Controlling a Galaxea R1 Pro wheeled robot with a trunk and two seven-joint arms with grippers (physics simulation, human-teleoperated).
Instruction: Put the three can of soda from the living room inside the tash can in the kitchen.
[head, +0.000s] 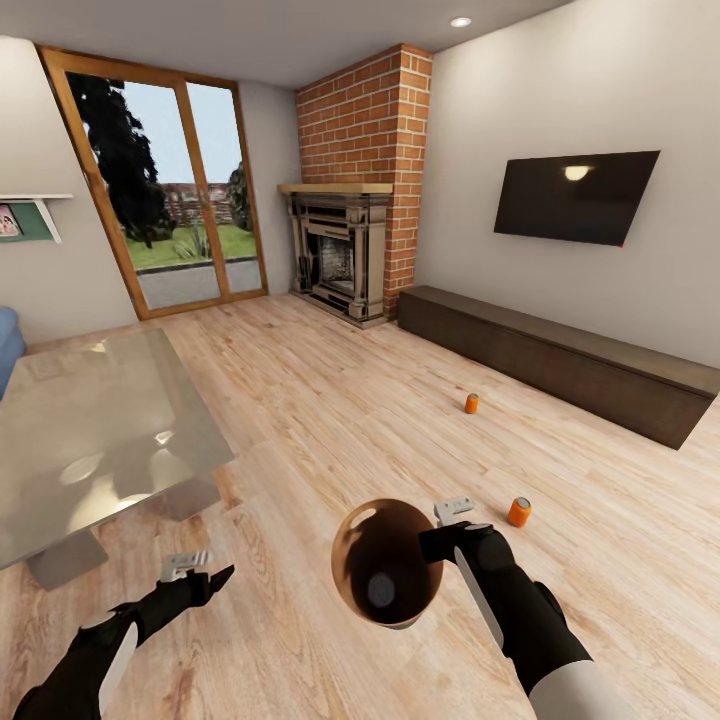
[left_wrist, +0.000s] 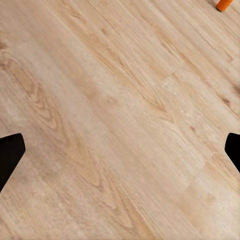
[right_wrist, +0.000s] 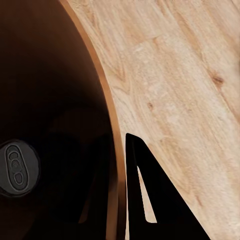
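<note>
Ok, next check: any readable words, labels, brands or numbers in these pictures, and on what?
None can be read.
Soda cans: plain orange, no lettering shows.
Can top inside the bin: embossed tab shape, no letters.
Wall picture: too small to tell.
Television: dark screen, no text.

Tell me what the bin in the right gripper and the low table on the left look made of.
Trash can: brown, wood-coloured inside with a matte look; possibly wood or plastic, since renders leave it open. A can's grey metal top shows inside. Low table: glossy grey top mirroring light, likely glass or polished metal.
</note>
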